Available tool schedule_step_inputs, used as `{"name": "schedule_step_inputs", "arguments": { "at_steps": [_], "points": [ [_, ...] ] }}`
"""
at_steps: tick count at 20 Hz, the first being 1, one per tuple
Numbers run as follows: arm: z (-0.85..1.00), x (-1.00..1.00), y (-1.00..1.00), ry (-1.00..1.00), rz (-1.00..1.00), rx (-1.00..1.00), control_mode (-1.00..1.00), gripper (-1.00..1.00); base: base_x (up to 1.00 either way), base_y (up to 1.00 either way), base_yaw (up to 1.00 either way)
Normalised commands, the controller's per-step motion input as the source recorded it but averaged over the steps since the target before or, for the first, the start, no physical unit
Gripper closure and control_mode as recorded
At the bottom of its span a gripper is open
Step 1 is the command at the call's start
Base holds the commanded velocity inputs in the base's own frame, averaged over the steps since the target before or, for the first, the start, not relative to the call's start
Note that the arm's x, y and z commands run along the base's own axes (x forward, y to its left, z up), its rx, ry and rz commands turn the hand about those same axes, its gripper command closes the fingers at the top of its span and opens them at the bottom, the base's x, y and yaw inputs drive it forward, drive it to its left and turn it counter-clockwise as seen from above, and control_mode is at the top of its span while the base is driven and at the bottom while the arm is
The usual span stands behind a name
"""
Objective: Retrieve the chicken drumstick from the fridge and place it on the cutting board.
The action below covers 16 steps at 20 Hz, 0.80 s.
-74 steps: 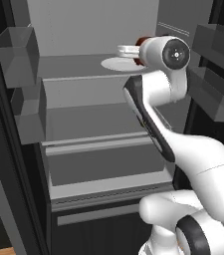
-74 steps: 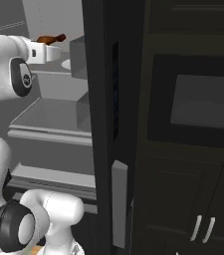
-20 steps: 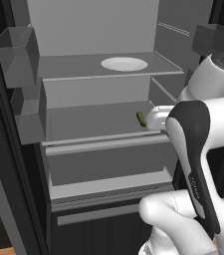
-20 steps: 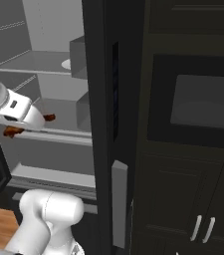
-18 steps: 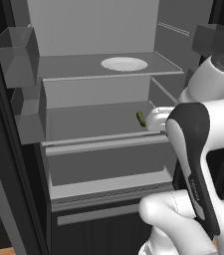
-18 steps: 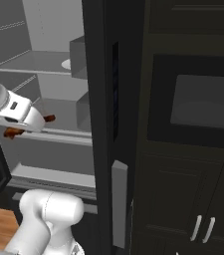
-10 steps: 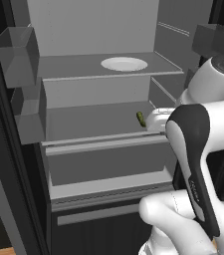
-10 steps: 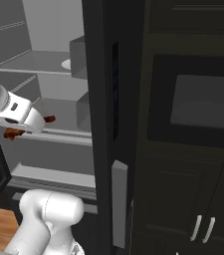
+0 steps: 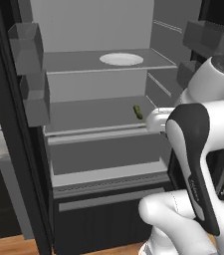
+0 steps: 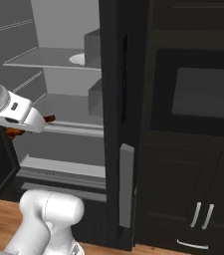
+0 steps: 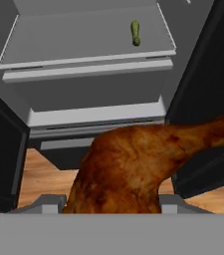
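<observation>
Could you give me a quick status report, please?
Tool shut on chicken drumstick. Drumstick out of the fridge, low in front. Cutting board not in sight. Nothing blocking.

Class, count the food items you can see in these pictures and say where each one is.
2. The drumstick is held in the gripper, outside the fridge. A green pickle lies on the middle shelf. More may be hidden.
</observation>
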Motion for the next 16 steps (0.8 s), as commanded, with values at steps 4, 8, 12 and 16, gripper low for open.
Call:
{"name": "schedule_step_inputs", "arguments": {
  "at_steps": [4,8,12,16],
  "points": [
    [0.00,0.00,0.00,0.00,0.00,0.00,1.00,1.00,-0.46,0.28,0.00],
    [0.00,0.00,0.00,0.00,0.00,0.00,1.00,1.00,-0.49,0.26,-0.01],
    [0.00,0.00,0.00,0.00,0.00,0.00,1.00,1.00,-0.53,0.27,-0.06],
    [0.00,0.00,0.00,0.00,0.00,0.00,1.00,1.00,-0.55,0.34,-0.10]
  ]
}}
